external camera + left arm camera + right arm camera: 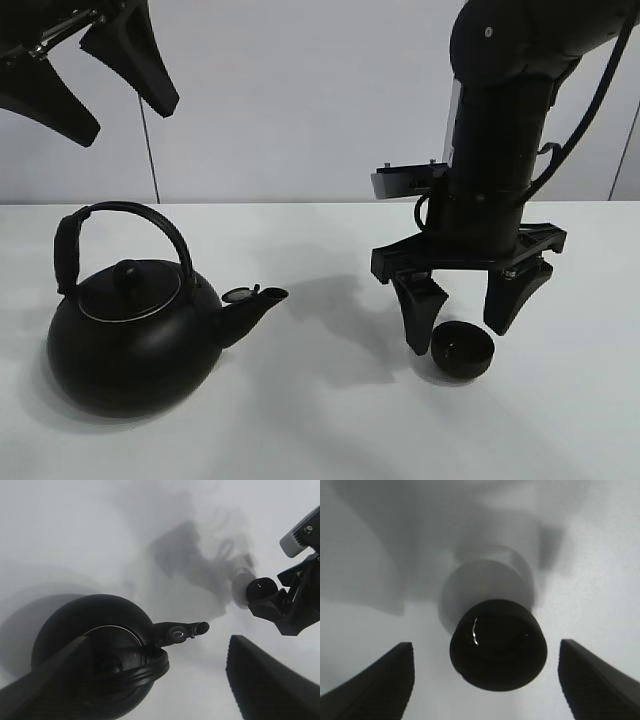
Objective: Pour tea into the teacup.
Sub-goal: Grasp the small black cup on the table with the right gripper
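Note:
The small matte black teacup (461, 352) stands on the white table at the right; it also shows in the right wrist view (498, 644) and the left wrist view (261, 590). My right gripper (467, 312) is open, its fingers either side of the cup and just above it, not touching. The big black kettle (130, 335) with an arched handle (120, 212) stands at the left, spout (255, 305) pointing right toward the cup; it shows in the left wrist view (95, 650) too. My left gripper (95, 75) is open, high above the kettle.
The white table (320, 430) carries only the kettle and the cup. A pale wall stands behind. The right arm's dark body (495, 130) rises above the cup.

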Controlling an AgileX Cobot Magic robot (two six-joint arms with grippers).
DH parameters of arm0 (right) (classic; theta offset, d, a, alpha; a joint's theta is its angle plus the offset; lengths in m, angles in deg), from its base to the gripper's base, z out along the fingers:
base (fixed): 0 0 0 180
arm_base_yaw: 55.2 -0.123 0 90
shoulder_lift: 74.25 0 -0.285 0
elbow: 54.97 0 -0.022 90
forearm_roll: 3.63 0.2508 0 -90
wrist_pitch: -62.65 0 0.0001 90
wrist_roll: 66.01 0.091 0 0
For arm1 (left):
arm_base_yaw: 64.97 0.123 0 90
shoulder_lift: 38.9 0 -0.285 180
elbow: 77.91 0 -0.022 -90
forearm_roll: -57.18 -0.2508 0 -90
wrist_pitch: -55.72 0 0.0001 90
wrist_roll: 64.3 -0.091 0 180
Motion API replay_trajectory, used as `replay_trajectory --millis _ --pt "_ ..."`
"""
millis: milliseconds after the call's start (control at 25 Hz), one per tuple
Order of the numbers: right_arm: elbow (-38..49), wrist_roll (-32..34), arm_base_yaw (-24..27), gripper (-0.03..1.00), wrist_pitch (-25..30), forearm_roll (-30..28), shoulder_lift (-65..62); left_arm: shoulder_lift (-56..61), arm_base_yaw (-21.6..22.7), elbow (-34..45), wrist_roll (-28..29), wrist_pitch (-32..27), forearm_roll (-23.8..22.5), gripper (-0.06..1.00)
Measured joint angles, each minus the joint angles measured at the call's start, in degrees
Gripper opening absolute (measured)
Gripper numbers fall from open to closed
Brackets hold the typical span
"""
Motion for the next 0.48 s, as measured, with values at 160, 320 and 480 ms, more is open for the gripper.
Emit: replay_trajectory --millis 160,320,480 --pt "0.0 0.0 0.0 0.54 -0.32 -0.1 1.74 0.0 0.0 0.0 -0.05 0.0 0.0 0.54" --pt "-0.06 0.0 0.0 0.54 -0.45 -0.38 3.37 0.0 0.0 0.0 -0.05 0.0 0.0 0.54" --pt "-0.11 0.48 0.0 0.48 -0.58 -0.44 4.21 0.0 0.0 0.0 -0.05 0.0 0.0 0.54"
